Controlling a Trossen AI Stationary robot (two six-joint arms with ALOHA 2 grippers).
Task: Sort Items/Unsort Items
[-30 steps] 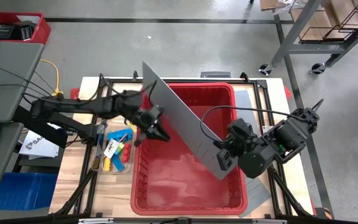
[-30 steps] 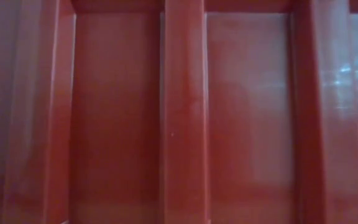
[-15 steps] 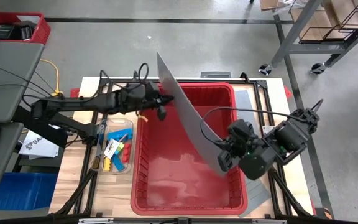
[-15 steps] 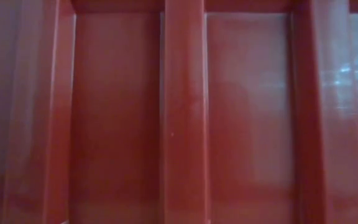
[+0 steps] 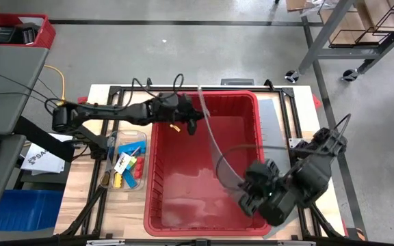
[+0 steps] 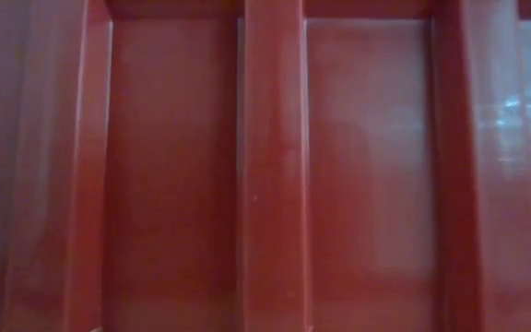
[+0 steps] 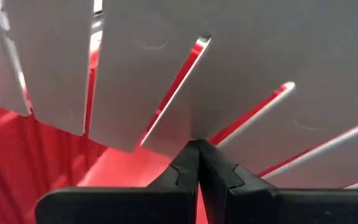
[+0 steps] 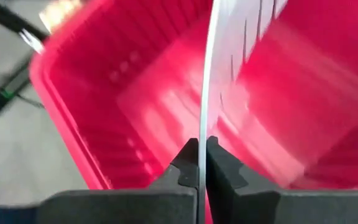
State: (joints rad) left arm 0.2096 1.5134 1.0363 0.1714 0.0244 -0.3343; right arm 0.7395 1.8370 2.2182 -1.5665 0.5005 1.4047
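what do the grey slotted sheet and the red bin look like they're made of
Grey sheet: probably thin flexible plastic, matte; it bows in a curve between the left gripper and right gripper, and the slots are cleanly cut. Red bin: likely moulded plastic, glossy; ribbed walls and a floor that shows glare.

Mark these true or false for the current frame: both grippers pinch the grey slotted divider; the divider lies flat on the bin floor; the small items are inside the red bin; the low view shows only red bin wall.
1. Both the left gripper and right gripper are shut on the grey slotted divider: true.
2. The divider lies flat on the floor of the red bin: false; it is held up, bowed over the bin.
3. The small items are inside the bin: false; they sit in a clear tray left of it.
4. Low view shows only bin wall: true.
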